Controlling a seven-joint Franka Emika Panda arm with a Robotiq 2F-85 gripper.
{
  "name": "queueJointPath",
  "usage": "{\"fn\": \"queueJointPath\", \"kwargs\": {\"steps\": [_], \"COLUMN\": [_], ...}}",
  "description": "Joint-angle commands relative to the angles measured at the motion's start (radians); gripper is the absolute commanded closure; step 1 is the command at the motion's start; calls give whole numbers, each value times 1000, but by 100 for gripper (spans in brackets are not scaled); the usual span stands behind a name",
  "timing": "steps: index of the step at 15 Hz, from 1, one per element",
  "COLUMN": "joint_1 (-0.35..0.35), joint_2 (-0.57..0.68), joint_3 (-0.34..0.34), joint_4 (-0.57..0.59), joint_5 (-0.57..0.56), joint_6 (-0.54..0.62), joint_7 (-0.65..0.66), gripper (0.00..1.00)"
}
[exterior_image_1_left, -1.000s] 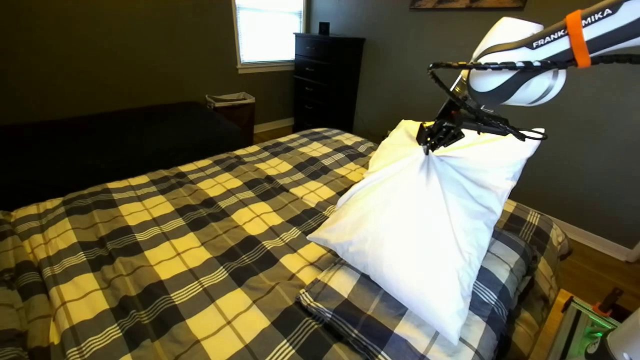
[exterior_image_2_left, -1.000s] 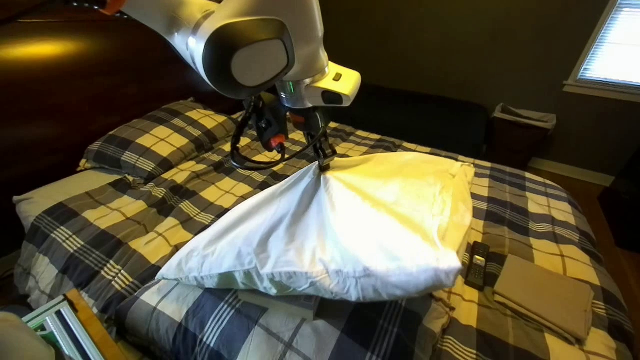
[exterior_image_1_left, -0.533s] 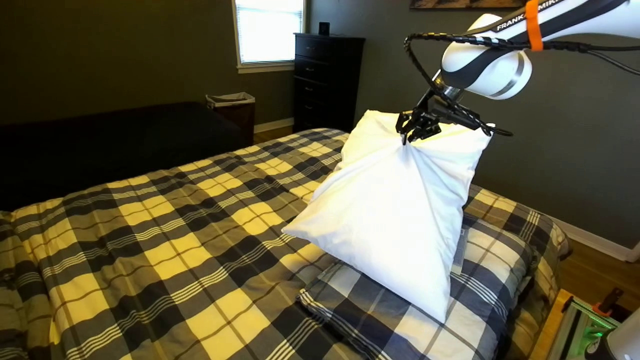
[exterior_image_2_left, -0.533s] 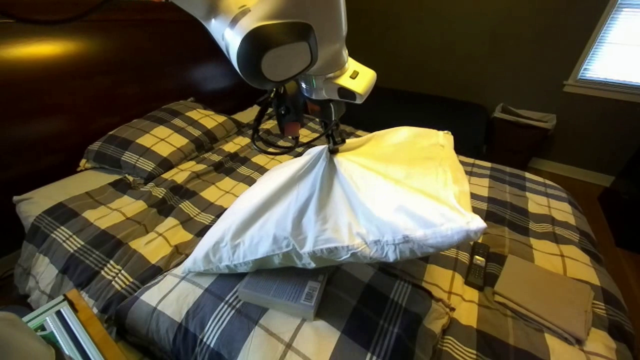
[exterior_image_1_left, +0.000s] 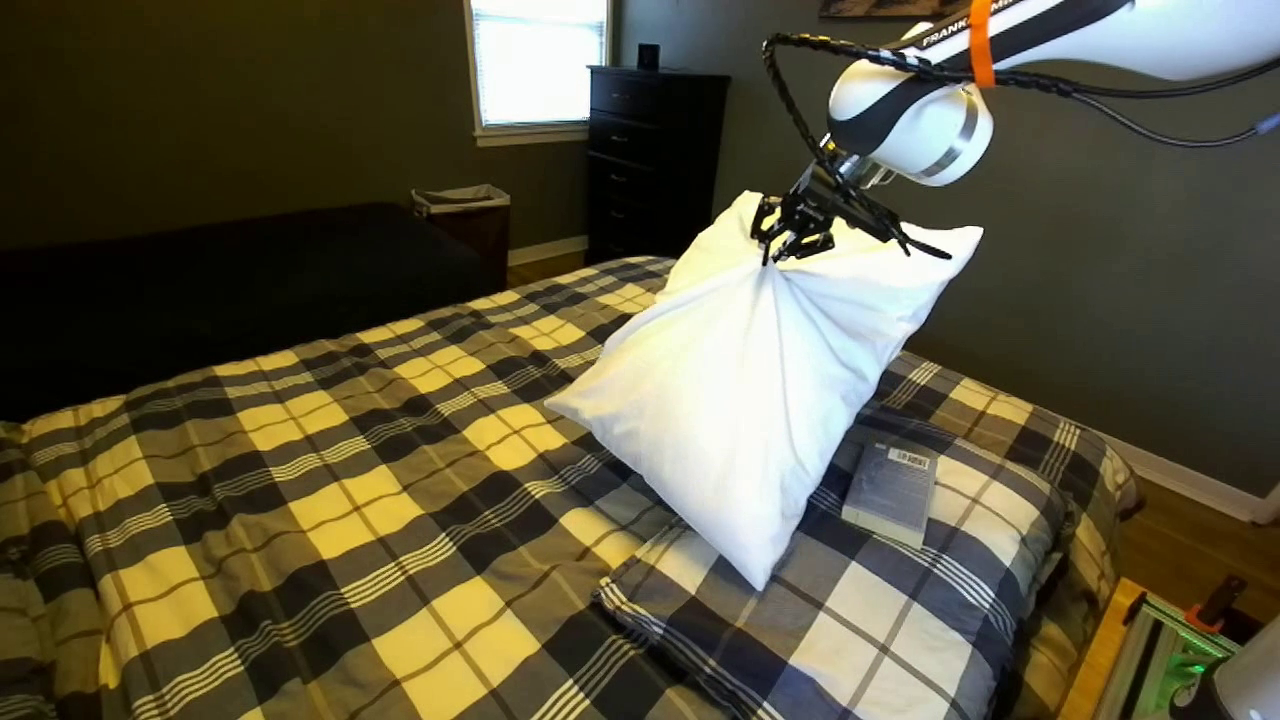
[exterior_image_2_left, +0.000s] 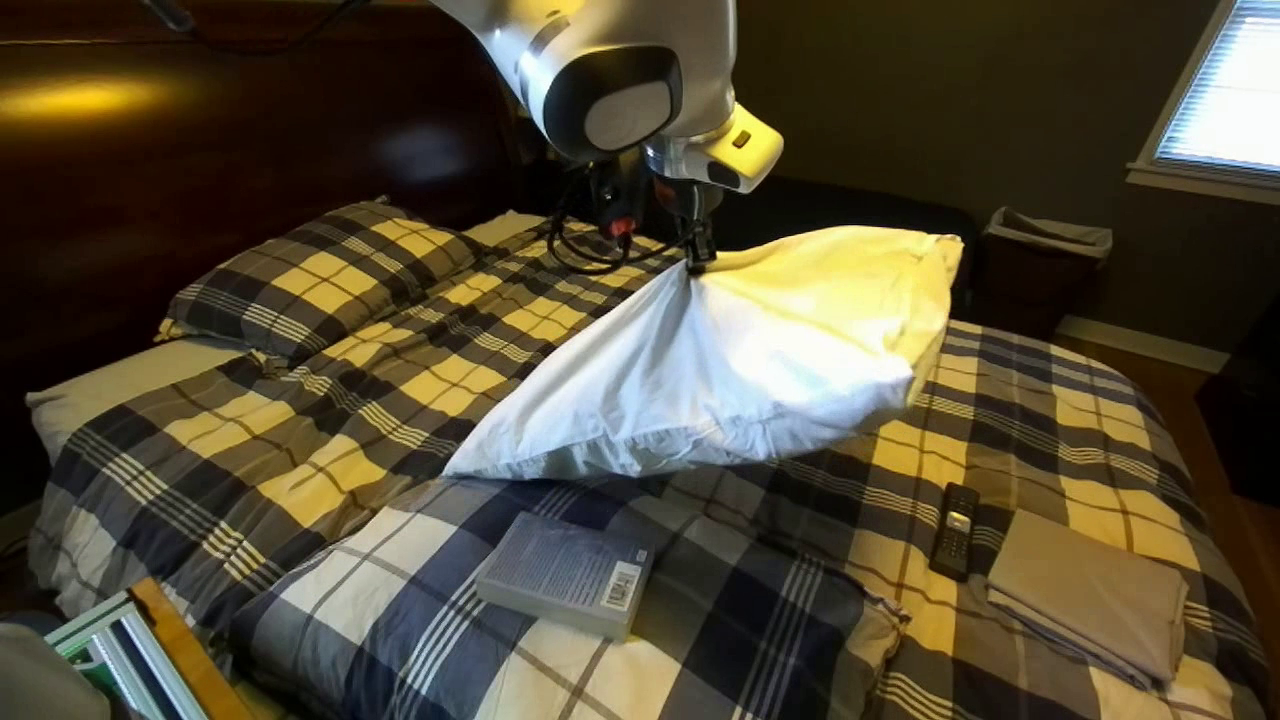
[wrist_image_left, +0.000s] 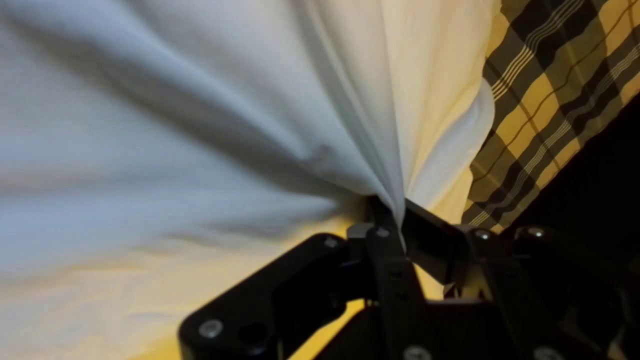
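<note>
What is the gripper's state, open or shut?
Shut: in the wrist view, the gripper pinches a fold of the white pillow between its fingers.

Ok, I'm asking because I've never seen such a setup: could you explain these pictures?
The machine is one robot arm with a two-fingered gripper at its end. The wide pictures look at a plaid-covered bed from two different places outside the robot; the close-up is taken from its wrist.

The gripper is shut on a fold of a white pillow, holding it at a slant; I can't tell whether its lowest corner touches anything. In both exterior views a book lies on a plaid pillow. An exterior view also shows a dark handset with buttons and a folded cloth on the bed.
</note>
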Motion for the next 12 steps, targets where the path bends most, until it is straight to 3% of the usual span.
{"fn": "queueJointPath", "kwargs": {"steps": [1, 12], "joint_1": [8, 8], "joint_2": [93, 336], "joint_3": [10, 39], "joint_4": [119, 314], "joint_5": [50, -28], "joint_6": [39, 111], "joint_7": [69, -45], "gripper": [98, 98]}}
